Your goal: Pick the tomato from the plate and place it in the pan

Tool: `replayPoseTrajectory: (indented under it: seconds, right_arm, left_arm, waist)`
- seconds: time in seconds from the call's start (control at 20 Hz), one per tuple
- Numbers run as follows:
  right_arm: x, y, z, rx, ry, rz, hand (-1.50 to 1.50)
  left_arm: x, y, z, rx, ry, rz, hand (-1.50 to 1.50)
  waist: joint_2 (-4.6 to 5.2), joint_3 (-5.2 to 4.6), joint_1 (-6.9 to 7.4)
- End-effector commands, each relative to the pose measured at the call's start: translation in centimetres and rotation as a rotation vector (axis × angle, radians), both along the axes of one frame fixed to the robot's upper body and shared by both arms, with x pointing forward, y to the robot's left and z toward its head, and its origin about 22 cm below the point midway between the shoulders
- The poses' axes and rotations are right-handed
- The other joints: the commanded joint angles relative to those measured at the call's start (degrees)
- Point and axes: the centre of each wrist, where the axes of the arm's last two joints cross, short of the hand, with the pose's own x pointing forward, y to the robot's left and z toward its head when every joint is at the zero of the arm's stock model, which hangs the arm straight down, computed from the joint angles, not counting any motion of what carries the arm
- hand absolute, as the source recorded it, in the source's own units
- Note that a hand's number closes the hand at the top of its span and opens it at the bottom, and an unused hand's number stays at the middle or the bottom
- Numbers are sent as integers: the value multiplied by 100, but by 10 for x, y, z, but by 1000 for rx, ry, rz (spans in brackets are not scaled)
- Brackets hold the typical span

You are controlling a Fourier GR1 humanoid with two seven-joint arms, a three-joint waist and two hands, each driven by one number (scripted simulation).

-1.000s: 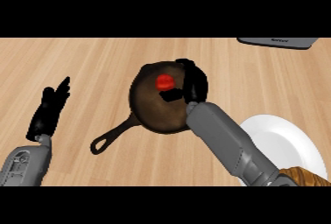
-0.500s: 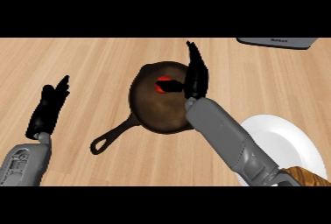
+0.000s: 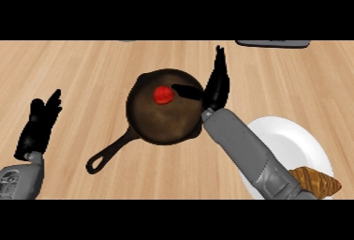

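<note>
A single head view was in use, looking steeply down on the wooden counter [image 3: 83, 70] from the robot's near side, facing away from it. Both forearms entered from the near edge. The pan [image 3: 166, 112] sat centrally, the plate [image 3: 294, 140] near right. No second view was available for overlap.

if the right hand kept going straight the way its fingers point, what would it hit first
The robot's black right hand points its straight fingers up the picture, along the right rim of the dark cast-iron pan. Ahead lies only bare wooden counter; the way looks free, though depth is hard to judge.
</note>
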Motion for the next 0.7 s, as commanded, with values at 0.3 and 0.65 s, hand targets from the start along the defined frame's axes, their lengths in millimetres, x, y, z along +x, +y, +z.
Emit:
replayPoseTrajectory:
  seconds: [0.3,0.65]
  right_arm:
    - [-49,-99,-12,55,-35,-28,-150]
    - [-122,-161,3,50,-22,15,-150]
  left_arm:
    - [-20,30,7,-3,28,60,0]
    - [-38,25,-3,-9,19,72,0]
  waist:
    - [-130,-8,-489]
    - [-104,-7,-416]
